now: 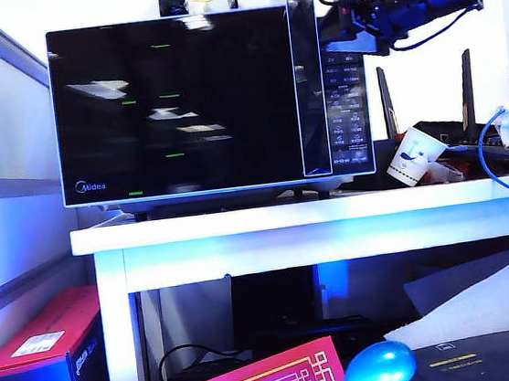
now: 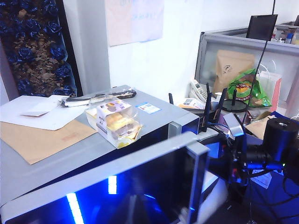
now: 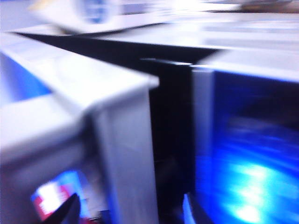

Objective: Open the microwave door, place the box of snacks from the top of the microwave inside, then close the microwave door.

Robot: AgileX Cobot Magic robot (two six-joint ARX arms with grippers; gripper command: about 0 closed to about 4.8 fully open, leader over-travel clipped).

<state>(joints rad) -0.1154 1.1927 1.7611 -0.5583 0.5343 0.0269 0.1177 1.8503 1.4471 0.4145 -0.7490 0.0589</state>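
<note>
Now the microwave door (image 1: 176, 106) looks slightly ajar at its handle strip (image 1: 308, 83), and the right gripper (image 1: 346, 25) is at the upper right of the exterior frame, at that strip; its jaws seem partly apart and hold the door handle. The left gripper is not visible. The box of snacks (image 2: 117, 122) stands on top of the microwave (image 2: 154, 122). I judge this tub light, thin and slippery, so take it gently by its side walls.
</note>
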